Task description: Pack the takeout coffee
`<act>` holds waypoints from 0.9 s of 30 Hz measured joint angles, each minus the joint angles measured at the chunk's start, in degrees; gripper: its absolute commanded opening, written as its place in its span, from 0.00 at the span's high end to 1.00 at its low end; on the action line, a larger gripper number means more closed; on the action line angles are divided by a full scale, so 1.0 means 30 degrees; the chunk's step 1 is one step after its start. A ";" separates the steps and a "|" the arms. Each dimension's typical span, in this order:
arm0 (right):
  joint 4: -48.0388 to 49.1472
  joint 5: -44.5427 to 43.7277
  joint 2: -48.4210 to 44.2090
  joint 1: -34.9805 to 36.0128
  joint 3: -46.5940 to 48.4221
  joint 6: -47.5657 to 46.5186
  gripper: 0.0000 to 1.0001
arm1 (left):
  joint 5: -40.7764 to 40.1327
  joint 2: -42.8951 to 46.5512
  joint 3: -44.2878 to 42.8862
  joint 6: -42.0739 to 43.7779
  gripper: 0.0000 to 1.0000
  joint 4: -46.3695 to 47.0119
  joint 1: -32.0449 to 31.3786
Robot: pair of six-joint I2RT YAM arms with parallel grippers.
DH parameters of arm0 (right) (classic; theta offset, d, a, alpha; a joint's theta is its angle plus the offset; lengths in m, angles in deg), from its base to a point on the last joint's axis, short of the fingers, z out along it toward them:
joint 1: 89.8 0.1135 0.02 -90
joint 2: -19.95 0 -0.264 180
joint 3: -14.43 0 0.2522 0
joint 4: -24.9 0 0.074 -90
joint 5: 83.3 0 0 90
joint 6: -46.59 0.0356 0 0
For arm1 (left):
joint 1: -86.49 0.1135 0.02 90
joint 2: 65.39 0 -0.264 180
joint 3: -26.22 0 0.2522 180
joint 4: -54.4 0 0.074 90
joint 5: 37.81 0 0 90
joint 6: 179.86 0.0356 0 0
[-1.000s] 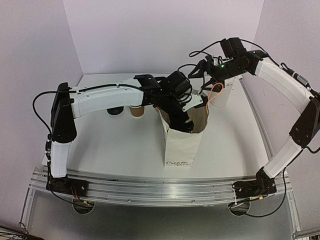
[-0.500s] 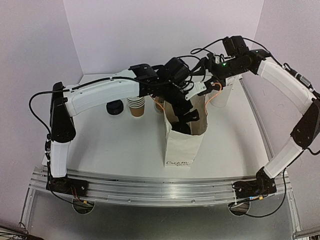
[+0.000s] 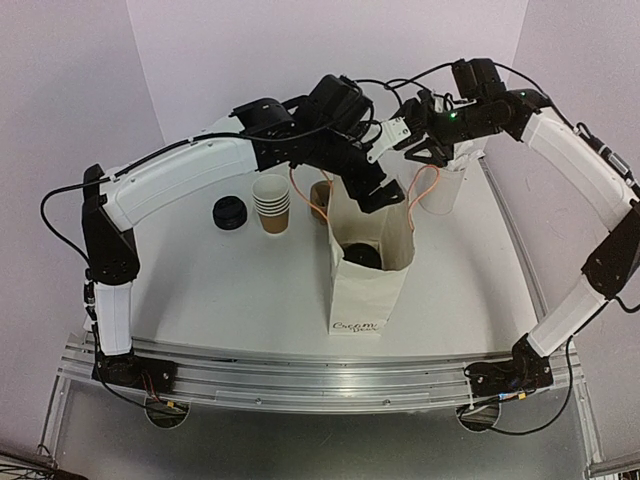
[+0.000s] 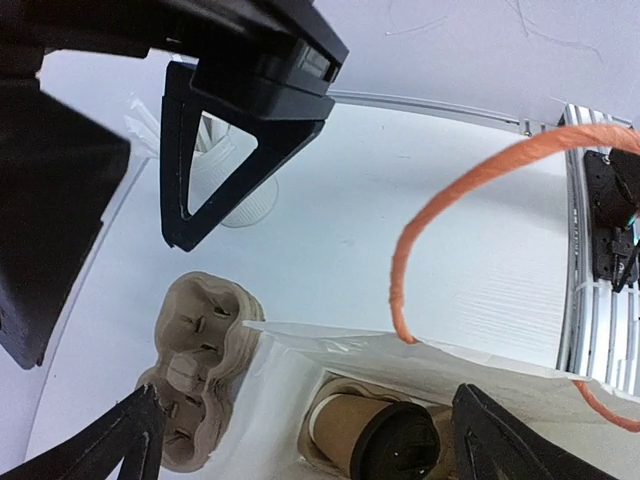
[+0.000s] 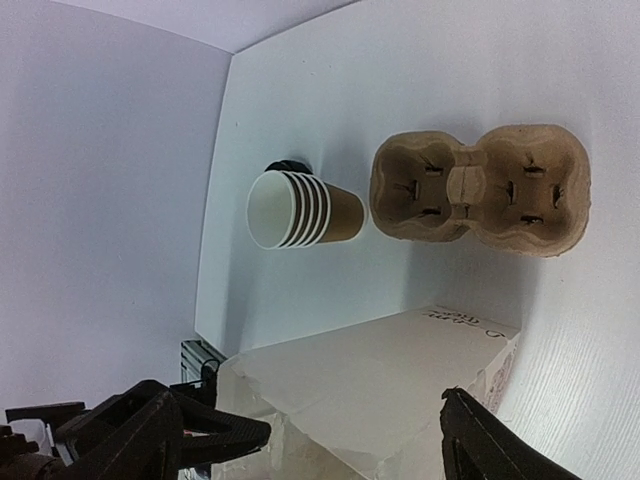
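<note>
Left gripper [image 4: 308, 420] has its jaws wide apart and holds nothing; it hangs over the open top of the bag [image 3: 365, 290]. Straight below it, inside the bag, sits the coffee [image 4: 345, 425]: tipped over on its side, black lid [image 4: 400, 450] toward the bag's front. Exact tilt is unclear. A beige rim wraps the cup base; I can't tell what it is. An orange handle [image 4: 440, 210] loops up from the bag edge just right of the gripper.

Right gripper [image 5: 355, 415] also has its jaws apart with nothing clamped, and it hovers above the bag's far side, close to the left gripper [image 3: 383, 193]. I can't tell whether it touches the bag.

The bag stands upright on the tabletop [image 3: 230, 290], printed side toward the arm bases. A carrier [image 5: 480, 190] lies flat just behind the bag, beyond both grippers. A cup stack [image 3: 271, 203] stands left of the carrier, mouths up. The black lids [image 3: 229, 213] are just left of the stack, farthest from the grippers.
</note>
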 measured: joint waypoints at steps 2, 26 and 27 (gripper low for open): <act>-0.0048 -0.0065 -0.0009 -0.0050 0.0578 -0.0013 0.17 | -0.0424 0.0022 -0.0245 0.0122 0.02 -0.0124 0.0096; -0.5374 -0.0862 -0.1230 -0.0338 0.5425 -0.1290 0.18 | -0.2302 0.6164 0.0314 0.0347 0.00 -0.4409 0.3002; -0.5549 -0.1025 -0.1032 -0.0461 0.5526 -0.1133 0.17 | -0.2523 0.6155 0.0628 0.0332 0.00 -0.4366 0.3516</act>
